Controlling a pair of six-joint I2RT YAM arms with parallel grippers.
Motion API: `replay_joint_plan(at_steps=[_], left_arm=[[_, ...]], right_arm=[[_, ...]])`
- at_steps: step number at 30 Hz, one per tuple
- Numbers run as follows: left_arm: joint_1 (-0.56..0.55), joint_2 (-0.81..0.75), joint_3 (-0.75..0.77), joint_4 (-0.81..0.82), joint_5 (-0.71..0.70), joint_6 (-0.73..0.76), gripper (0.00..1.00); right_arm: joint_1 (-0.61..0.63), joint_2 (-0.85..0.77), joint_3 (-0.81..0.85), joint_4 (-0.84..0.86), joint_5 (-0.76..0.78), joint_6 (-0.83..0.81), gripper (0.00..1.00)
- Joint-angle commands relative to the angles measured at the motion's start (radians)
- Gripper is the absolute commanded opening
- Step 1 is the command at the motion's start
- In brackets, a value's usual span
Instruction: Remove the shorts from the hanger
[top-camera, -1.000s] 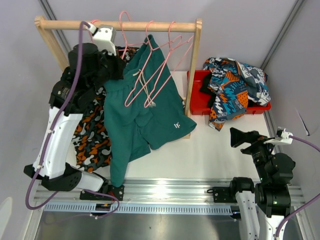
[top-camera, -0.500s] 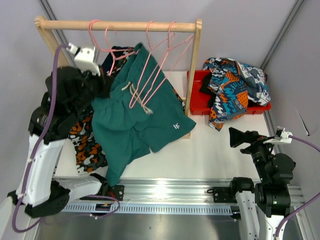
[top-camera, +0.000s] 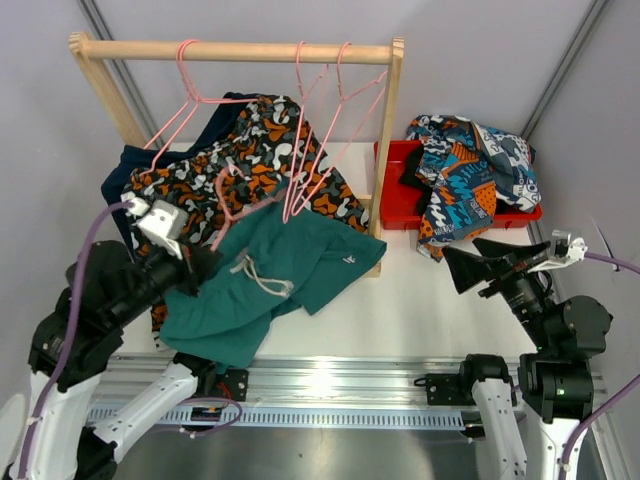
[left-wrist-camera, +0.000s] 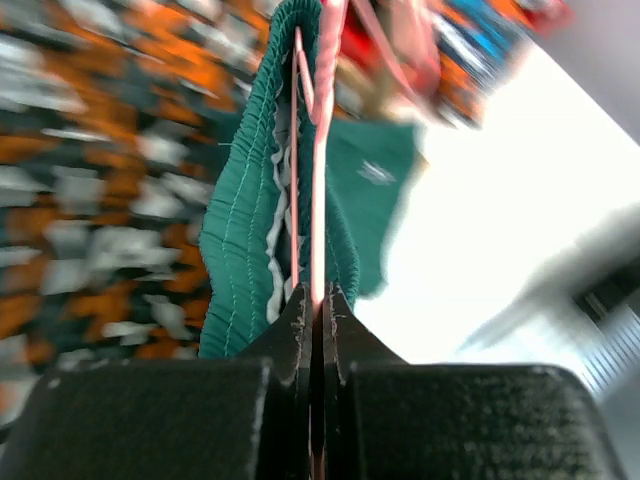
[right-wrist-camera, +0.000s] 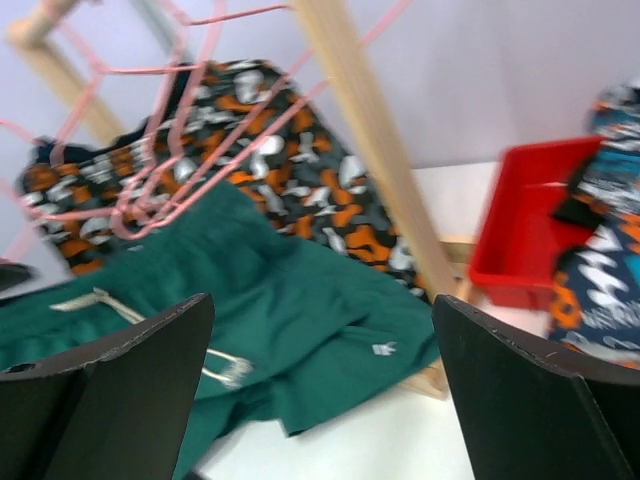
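My left gripper (top-camera: 196, 272) is shut on a pink hanger (top-camera: 232, 205) that carries the teal green shorts (top-camera: 285, 262). The hanger is off the rail and held low at the near left. In the left wrist view the fingertips (left-wrist-camera: 300, 305) pinch the pink wire (left-wrist-camera: 319, 150) beside the teal waistband (left-wrist-camera: 240, 220). The camouflage shorts (top-camera: 250, 150) hang on the rack, with navy shorts (top-camera: 118, 168) behind them at the left. The cartoon-print shorts (top-camera: 470, 180) lie in the red bin (top-camera: 392, 205). My right gripper (top-camera: 468, 266) is open and empty, facing the teal shorts (right-wrist-camera: 300, 290).
The wooden rack's rail (top-camera: 240, 50) holds several empty pink hangers (top-camera: 320, 110). Its right post (top-camera: 388, 140) stands between the clothes and the red bin and shows in the right wrist view (right-wrist-camera: 365, 140). A metal rail (top-camera: 330, 385) runs along the near table edge.
My left arm has swung down and toward the near left, taking the hanger and teal shorts off the rail. The camouflage shorts are now uncovered. The right gripper has tilted up slightly.
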Motion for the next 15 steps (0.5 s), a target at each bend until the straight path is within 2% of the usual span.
replay_joint_plan(at_steps=[1, 5, 10, 15], left_arm=[[-0.005, -0.015, -0.105, 0.079, 0.375, -0.016, 0.0], [-0.012, -0.012, -0.148, 0.129, 0.538, -0.046, 0.0], [-0.018, 0.011, -0.017, 0.127, 0.642, -0.053, 0.0], [-0.019, 0.068, 0.116, 0.152, 0.664, -0.082, 0.0]], right_arm=[[0.003, 0.05, 0.034, 0.105, -0.22, 0.057, 1.0], [0.003, 0.073, 0.045, 0.083, -0.237, 0.045, 0.99], [0.003, 0.132, 0.079, 0.055, -0.288, -0.008, 1.0], [0.005, 0.154, 0.057, 0.107, -0.352, 0.007, 1.0]])
